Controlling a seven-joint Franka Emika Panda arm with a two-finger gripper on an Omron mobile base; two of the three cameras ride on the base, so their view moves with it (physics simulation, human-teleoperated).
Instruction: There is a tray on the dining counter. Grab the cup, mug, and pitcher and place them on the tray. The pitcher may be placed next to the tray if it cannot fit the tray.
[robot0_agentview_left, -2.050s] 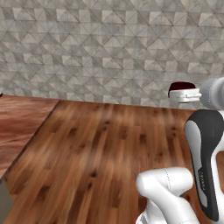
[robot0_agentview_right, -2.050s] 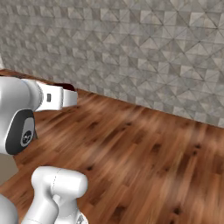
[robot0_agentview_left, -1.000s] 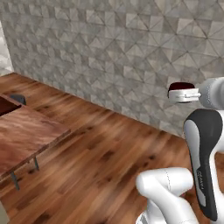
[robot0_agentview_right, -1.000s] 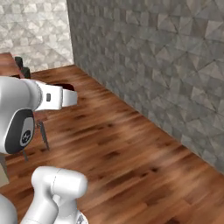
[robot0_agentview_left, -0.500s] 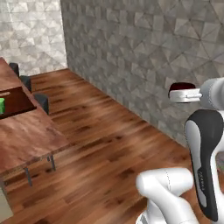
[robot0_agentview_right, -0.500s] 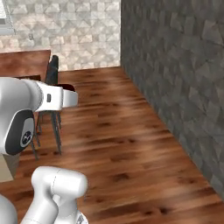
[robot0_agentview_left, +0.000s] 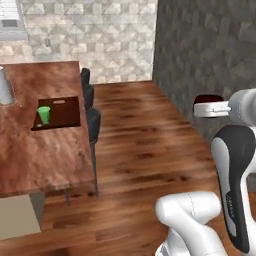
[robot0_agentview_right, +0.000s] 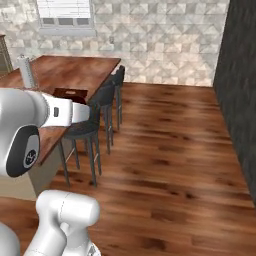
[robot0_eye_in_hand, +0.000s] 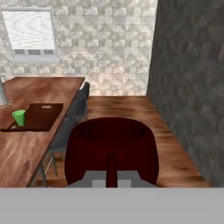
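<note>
My gripper (robot0_agentview_left: 206, 105) is shut on the mug (robot0_agentview_left: 207, 98), a squat dark maroon one that I hold in the air over the wooden floor, well to the right of the dining counter (robot0_agentview_left: 45, 150). In the hand view the mug (robot0_eye_in_hand: 111, 146) sits close in front, its handle between my fingertips (robot0_eye_in_hand: 94, 180). On the counter lies the dark brown tray (robot0_agentview_left: 62, 114), and the green cup (robot0_agentview_left: 44, 114) stands upright on its left part. The tray (robot0_eye_in_hand: 37, 116) and cup (robot0_eye_in_hand: 19, 117) also lie ahead to the left. The tall clear pitcher (robot0_agentview_left: 4, 86) stands on the counter beyond the tray.
Dark bar stools (robot0_agentview_left: 91, 107) line the counter's right side. A dark stone wall (robot0_agentview_left: 210, 45) runs along the right. The wooden floor (robot0_agentview_left: 140, 150) between stools and wall is open. A beige cabinet end (robot0_agentview_left: 17, 217) sits below the counter's near corner.
The whole view has swung round with the base: the bare wall and floor gave way to the dining counter with tray, cup and stools. The mug stays in my shut gripper.
</note>
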